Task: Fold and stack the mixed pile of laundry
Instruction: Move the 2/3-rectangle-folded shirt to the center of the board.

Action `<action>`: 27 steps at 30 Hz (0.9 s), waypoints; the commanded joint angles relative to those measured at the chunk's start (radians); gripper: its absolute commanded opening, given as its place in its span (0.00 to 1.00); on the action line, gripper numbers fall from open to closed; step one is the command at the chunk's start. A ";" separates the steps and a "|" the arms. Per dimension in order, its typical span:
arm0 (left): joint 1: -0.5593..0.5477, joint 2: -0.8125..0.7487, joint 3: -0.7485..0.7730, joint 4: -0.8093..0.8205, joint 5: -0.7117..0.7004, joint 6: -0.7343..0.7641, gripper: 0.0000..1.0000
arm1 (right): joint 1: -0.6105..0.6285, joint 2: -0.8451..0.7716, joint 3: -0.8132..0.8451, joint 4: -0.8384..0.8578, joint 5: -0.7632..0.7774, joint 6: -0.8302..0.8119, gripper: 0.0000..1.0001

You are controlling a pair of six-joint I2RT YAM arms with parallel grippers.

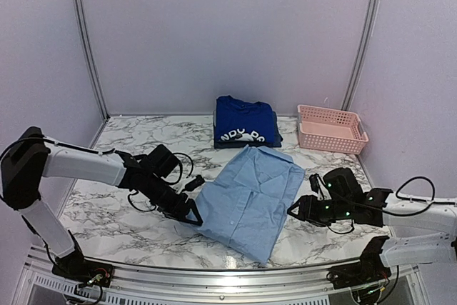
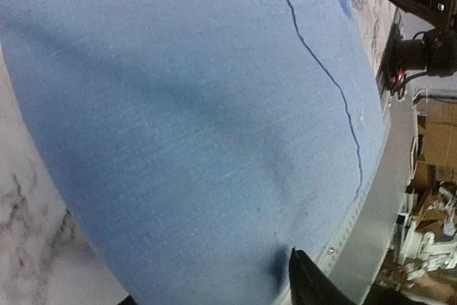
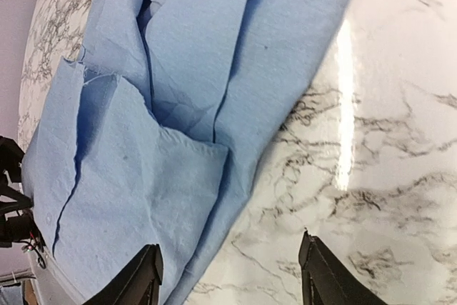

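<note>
Creased light-blue shirt (image 1: 250, 194) lies on glossy marbled table (image 1: 121, 230).

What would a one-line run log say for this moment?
light-blue shirt: flat, partly folded | left tool: at shirt's left edge, grip unclear | right tool: open, empty, by shirt's right edge | royal-blue T-shirt: folded at back

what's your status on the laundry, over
Right gripper open beside light-blue shirt. Left gripper at its opposite edge, grip unclear. Shirt partly folded, lying flat; royal-blue T-shirt folded behind it. Nothing blocking.
</note>
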 commanded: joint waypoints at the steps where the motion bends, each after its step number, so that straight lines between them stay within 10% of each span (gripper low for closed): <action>1: -0.030 -0.137 -0.030 -0.032 0.000 -0.049 0.61 | -0.003 -0.109 -0.032 -0.135 -0.010 0.035 0.61; 12: 0.184 0.013 0.165 -0.058 -0.189 -0.057 0.72 | -0.002 0.148 0.078 0.027 -0.052 0.031 0.61; 27: 0.134 0.510 0.624 -0.055 -0.156 0.012 0.60 | -0.009 0.221 0.091 -0.013 0.071 0.115 0.63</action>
